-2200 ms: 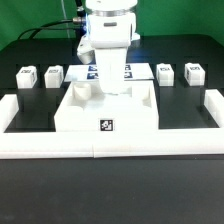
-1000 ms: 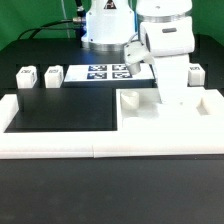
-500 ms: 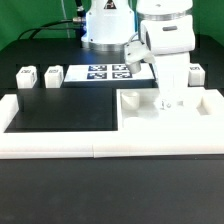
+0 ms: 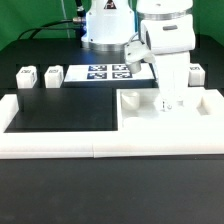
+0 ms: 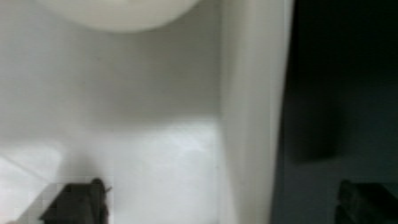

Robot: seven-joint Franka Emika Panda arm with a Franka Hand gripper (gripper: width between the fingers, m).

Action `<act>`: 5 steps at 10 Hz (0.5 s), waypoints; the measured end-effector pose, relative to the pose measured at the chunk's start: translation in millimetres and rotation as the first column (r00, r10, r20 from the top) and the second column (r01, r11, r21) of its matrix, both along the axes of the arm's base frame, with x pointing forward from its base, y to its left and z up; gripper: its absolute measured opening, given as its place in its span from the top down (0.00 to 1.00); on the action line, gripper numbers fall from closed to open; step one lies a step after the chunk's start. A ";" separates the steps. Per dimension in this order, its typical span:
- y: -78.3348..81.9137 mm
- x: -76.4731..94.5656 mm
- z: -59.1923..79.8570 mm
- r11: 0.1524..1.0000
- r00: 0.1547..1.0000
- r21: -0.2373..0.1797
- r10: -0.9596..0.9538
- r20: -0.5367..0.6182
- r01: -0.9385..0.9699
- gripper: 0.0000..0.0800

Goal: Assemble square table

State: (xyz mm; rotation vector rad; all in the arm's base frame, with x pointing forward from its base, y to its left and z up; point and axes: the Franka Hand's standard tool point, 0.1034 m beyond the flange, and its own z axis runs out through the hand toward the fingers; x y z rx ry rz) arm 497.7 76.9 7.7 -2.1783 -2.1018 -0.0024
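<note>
The square table's top, a flat white slab [image 4: 145,115], lies at the exterior view's right, pushed into the corner of the white border rail [image 4: 100,146]. My gripper [image 4: 170,102] stands over the middle of its far edge, open, with one finger on each side of the slab's edge and nothing gripped. The wrist view shows the white slab [image 5: 160,130] and its edge between the two dark fingertips [image 5: 75,202], my gripper [image 5: 222,205] wide apart. Two leg blocks [image 4: 27,77] [image 4: 53,74] sit at the far left and one [image 4: 197,72] at the far right.
The marker board [image 4: 103,72] lies at the back centre before the robot base. The black mat [image 4: 60,108] is bare on the exterior view's left inside the rail. The rail's right arm [image 4: 212,100] runs close beside the slab.
The slab has been carried from the middle to the right corner of the rail. Within the last second my jaws opened and let go of it; the arm has hardly moved.
</note>
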 end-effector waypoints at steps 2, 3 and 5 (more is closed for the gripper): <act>0.0 0.0 0.0 1.000 1.000 0.000 0.000 0.000 0.000 0.19; 0.0 0.0 0.0 1.000 1.000 0.000 0.000 0.000 0.000 0.19; 4.0 -2.8 19.3 0.997 0.997 -0.025 -0.073 0.009 0.074 0.19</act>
